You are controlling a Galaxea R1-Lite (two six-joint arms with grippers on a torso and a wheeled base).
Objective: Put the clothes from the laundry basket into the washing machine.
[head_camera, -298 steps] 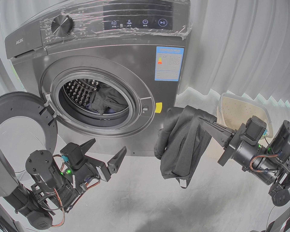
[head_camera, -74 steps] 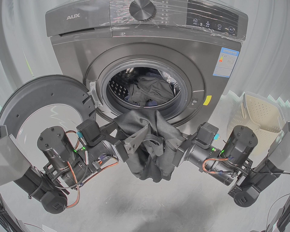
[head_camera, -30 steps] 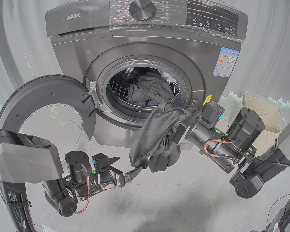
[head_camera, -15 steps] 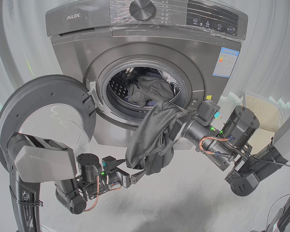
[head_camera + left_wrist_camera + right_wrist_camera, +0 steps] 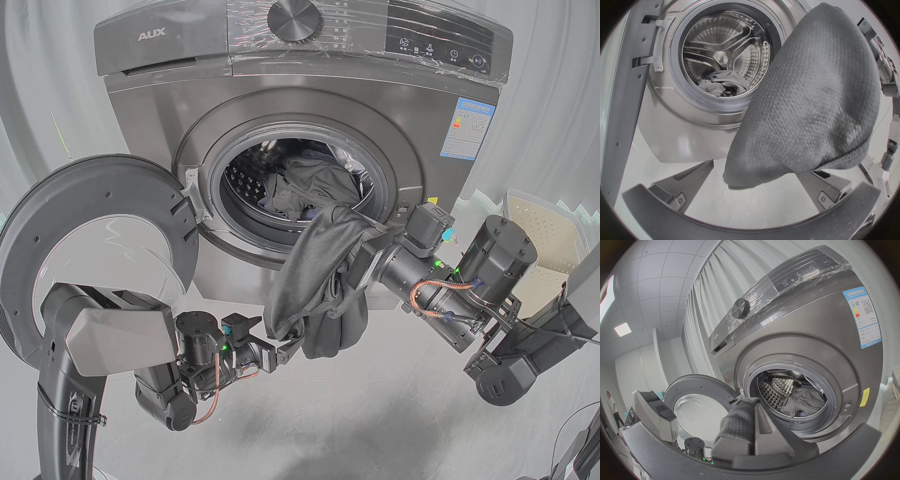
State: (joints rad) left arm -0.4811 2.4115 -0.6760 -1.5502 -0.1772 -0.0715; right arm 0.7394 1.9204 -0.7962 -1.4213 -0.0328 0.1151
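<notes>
While the right claw [image 5: 365, 244] is gripping the dark garment [image 5: 319, 269] tightly, it is holding it just in front of the lower rim of the washing machine [image 5: 300, 94]. Most of the cloth is hanging outside, below the round opening. The left claw [image 5: 281, 344] is reaching for the hanging cloth lower down, in front of the machine, with its fingers spread wide and holding nothing. Some clothes [image 5: 312, 181] are already lying inside the drum. The door [image 5: 100, 212] is standing open on the machine's left, and the laundry basket [image 5: 550, 237] is sitting on its right.

I am thinking the main risk is a too early release. So much cloth is hanging outside that its weight would probably pull the garment down to the floor. The loose hem could also be catching on the rim if the right claw is pushing in alone.

From the left wrist, the hem is showing between the two spread fingers, though I cannot tell if it is touching them. From the right wrist, the cloth is showing pinched between the fingers, a place which folds are covering from the head.
</notes>
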